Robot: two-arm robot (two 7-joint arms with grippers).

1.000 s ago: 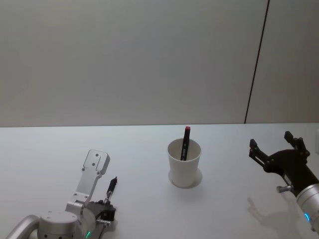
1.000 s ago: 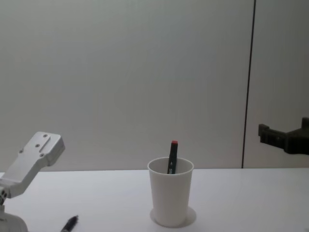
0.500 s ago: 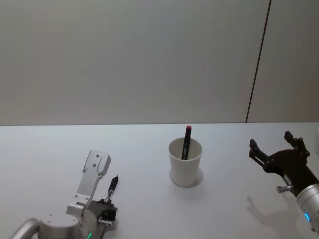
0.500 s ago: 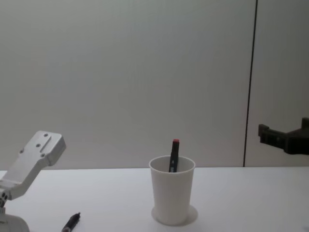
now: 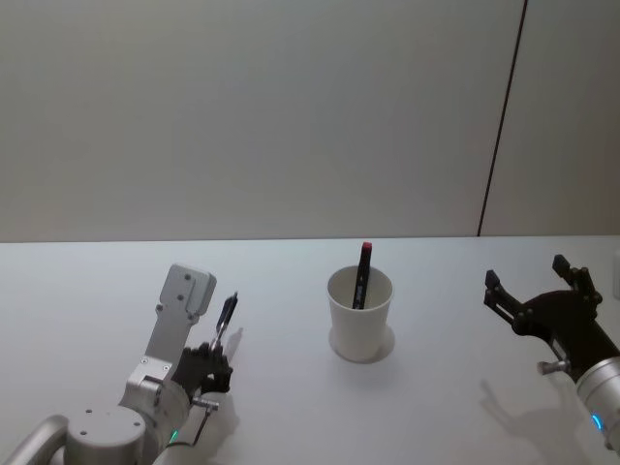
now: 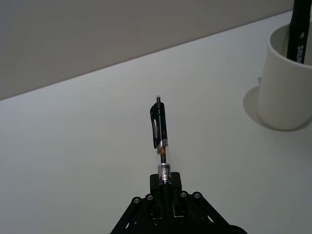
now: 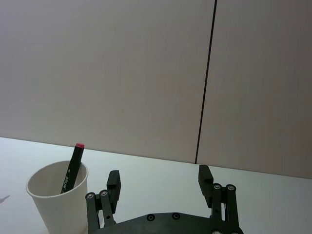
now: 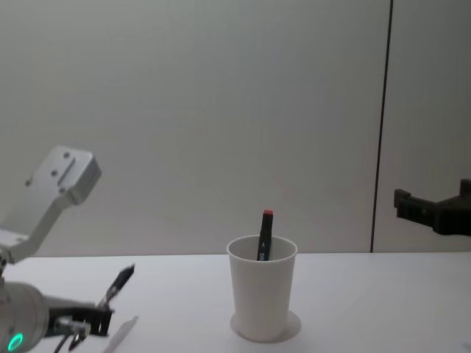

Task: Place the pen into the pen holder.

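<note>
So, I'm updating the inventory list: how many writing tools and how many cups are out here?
Cups: 1 (white paper cup)
Writing tools: 2 (pen in the left gripper, red-capped marker standing in the cup)
Total: 3

1 white table [image 5: 291, 281], matte and smooth. 1 pale grey wall [image 5: 242, 116] behind it, plain. 1 thin dark seam [image 5: 503, 116] running down the wall, toward the right. 1 black marker [image 5: 363, 266] with red cap, cap up, leaning inside the pen holder [image 5: 360, 334], its top above the rim.
</note>
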